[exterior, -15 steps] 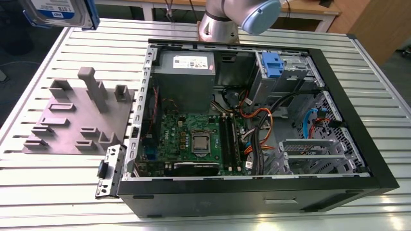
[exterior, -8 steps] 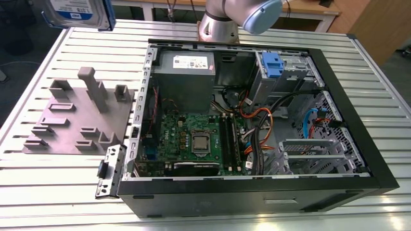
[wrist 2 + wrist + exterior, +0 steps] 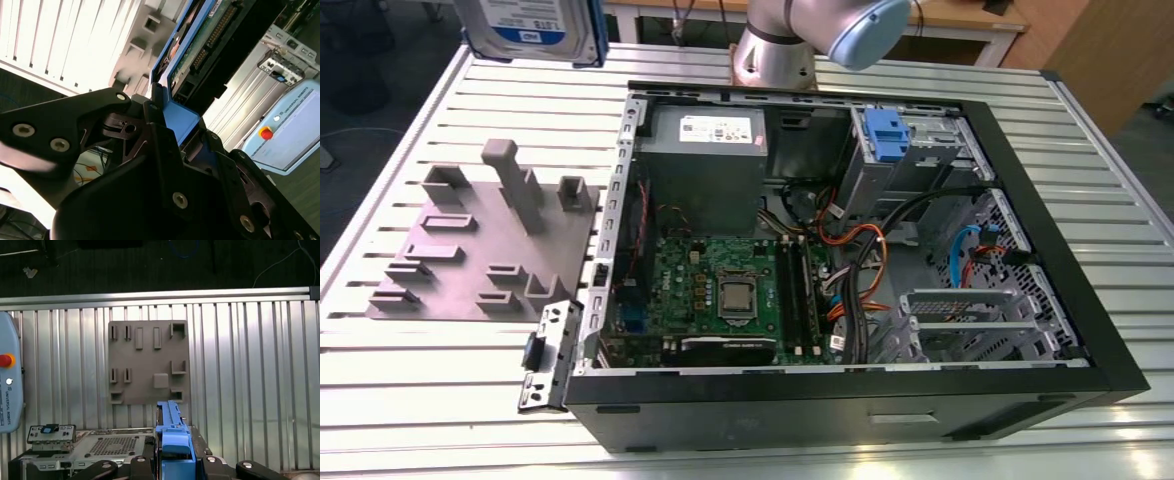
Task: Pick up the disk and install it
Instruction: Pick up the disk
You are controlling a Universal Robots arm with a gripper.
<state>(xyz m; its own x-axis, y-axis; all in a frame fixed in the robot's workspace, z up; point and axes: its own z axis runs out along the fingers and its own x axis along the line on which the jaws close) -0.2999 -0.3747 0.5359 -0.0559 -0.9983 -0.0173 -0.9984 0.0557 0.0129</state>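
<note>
Pincer [image 3: 172, 125] clamps the disk [image 3: 200, 42] by its blue end; the exterior view shows its label [image 3: 531, 25], above the worktop's [image 3: 427, 400] back corner.

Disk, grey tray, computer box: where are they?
the disk [image 3: 530, 26], exterior view, on its label.
grey tray [image 3: 480, 235], exterior view, on its flat base.
computer box [image 3: 761, 410], exterior view, on its black near wall.

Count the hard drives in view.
1. The disk, clamped in the end effector, is held up at the exterior view's top left. More could be hidden inside the computer's drive cage.
</note>
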